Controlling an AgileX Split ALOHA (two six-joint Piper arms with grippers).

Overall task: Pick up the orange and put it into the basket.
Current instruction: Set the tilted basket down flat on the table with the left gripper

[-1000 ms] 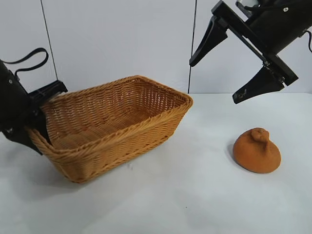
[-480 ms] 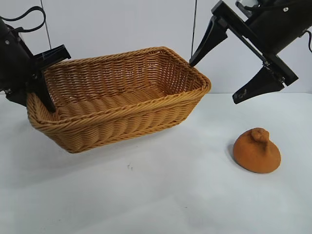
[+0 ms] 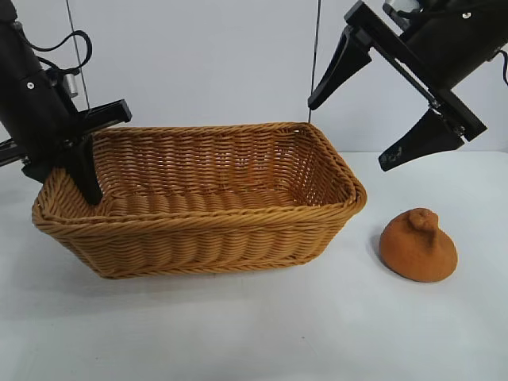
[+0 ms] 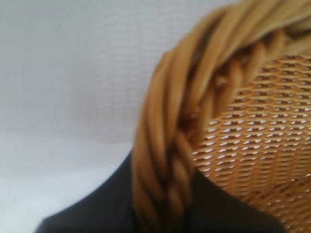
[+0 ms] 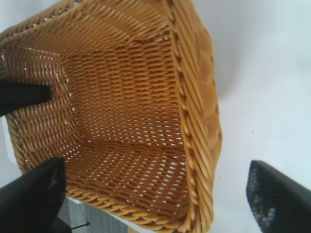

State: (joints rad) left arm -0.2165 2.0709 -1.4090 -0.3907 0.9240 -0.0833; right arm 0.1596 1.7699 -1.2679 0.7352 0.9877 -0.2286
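The honey-tan wicker basket [image 3: 198, 202] is held just above the white table, left of centre. My left gripper [image 3: 79, 155] is shut on the basket's braided rim at its left end, one finger inside and one outside; the rim [image 4: 170, 145] shows between the black fingers in the left wrist view. The orange [image 3: 417, 245], a matte orange-brown lump with a knob on top, lies on the table to the right of the basket, apart from it. My right gripper [image 3: 361, 119] hangs open and empty high above the gap between the basket and the orange. The basket's inside [image 5: 126, 121] shows in the right wrist view.
A white table [image 3: 262, 333] with a pale wall behind. Bare table shows in front of the basket and around the orange.
My left gripper has swung the basket round and shifted it rightward, so its long side now faces the camera and its right end is nearer the orange. The right arm and the orange have not moved.
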